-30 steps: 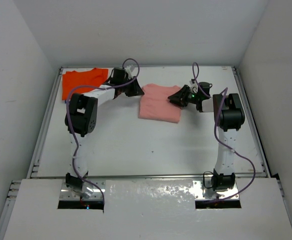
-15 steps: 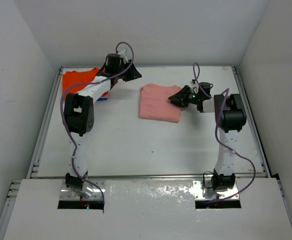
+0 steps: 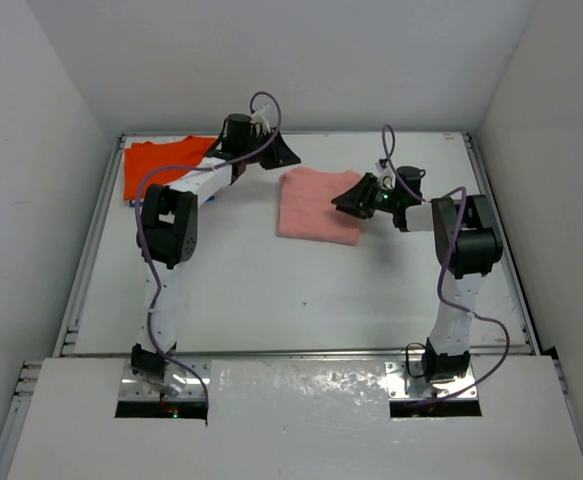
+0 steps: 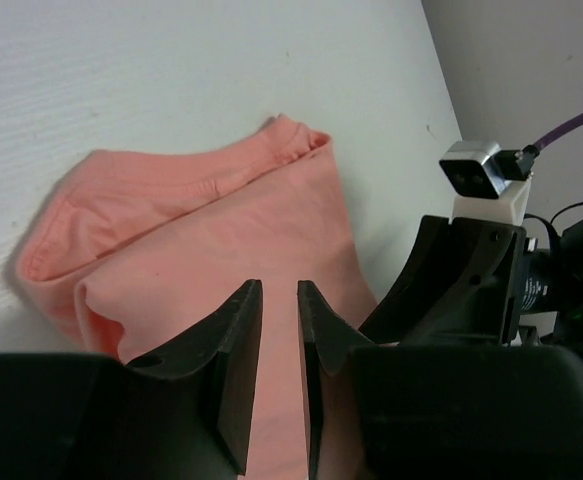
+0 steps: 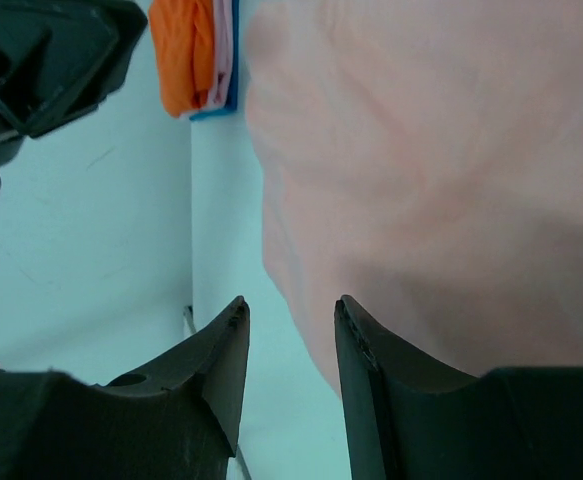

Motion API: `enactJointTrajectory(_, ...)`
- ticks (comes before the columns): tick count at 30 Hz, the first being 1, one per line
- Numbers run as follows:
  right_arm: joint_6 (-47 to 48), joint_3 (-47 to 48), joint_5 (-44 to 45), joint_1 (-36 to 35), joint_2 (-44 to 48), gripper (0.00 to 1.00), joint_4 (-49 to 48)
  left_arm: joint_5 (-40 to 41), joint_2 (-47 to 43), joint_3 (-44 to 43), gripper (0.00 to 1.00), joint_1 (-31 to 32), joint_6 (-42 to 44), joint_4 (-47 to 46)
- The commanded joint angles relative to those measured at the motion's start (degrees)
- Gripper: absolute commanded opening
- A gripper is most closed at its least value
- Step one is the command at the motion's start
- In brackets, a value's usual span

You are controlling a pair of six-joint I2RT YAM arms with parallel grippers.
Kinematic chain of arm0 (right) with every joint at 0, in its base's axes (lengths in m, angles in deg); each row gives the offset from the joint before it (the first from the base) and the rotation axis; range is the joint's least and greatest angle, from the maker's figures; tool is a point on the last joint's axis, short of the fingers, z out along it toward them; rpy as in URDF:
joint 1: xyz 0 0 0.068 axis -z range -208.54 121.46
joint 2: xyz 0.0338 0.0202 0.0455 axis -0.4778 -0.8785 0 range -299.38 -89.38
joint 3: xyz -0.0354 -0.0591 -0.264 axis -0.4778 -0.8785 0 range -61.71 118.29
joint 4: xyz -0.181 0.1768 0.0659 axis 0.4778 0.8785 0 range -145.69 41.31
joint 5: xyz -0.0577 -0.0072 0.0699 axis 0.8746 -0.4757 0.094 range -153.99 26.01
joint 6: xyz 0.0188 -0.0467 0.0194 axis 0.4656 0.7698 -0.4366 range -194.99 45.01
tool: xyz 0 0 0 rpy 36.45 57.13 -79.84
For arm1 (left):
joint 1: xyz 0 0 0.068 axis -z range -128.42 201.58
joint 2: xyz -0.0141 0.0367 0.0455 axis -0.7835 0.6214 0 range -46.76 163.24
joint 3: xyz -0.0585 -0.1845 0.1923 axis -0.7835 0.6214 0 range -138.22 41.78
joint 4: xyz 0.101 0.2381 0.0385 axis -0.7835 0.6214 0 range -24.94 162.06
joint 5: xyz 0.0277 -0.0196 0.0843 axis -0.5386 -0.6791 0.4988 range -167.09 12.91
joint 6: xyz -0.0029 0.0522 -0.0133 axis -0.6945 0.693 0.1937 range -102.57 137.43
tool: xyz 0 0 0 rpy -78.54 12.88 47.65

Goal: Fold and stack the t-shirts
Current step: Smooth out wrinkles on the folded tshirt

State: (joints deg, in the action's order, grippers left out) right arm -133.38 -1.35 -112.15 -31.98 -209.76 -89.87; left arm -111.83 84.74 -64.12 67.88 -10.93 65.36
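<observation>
While the folded pink t-shirt (image 3: pixel 316 205) is seen just ahead of the barely parted left claw (image 4: pixel 277 290) and the parted right claw (image 5: pixel 290 302), both empty, its edges must likely be gripped for stacking.

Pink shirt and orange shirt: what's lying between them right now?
Top view: the left arm and left gripper span the table between pink shirt and orange shirt.

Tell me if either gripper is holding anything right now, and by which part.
Nothing is held. The left gripper and the right gripper both sit at the salmon-pink t-shirt, each with an empty gap between its jaws.
</observation>
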Motion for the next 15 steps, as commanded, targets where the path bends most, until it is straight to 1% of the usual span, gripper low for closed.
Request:
enactJointTrajectory(1, 2.66, -2.26, -1.58, -1.65, 2.43, 0.39, 0.77, -3.14, 1.65, 1.4, 0.19, 0.67, -0.82, -5.04)
enactJointTrajectory(4, 7.49, -3.66, -1.15, -2.36, 3.22, 0.39, 6.13, -2.61, 2.26, 3.34, 0.19, 0.58, -0.65, -6.53)
enactJointTrajectory(8, 8.03, -6.83, -1.41, -2.27, 3.92, 0.39, 6.49, -2.7, 4.11, 3.6, 0.19, 0.58, -0.73, -8.02)
enactJointTrajectory(14, 9.96, -9.38, -1.67, -2.36, 4.18, 0.39, 8.5, -1.04, 8.41, 0.09, 0.18, 0.41, 0.06, -7.68)
enactJointTrajectory(15, 10.75, -9.56, -1.59, -2.27, 4.53, 0.39, 9.12, -0.94, 9.64, -1.65, 0.18, 0.32, -0.12, -7.33)
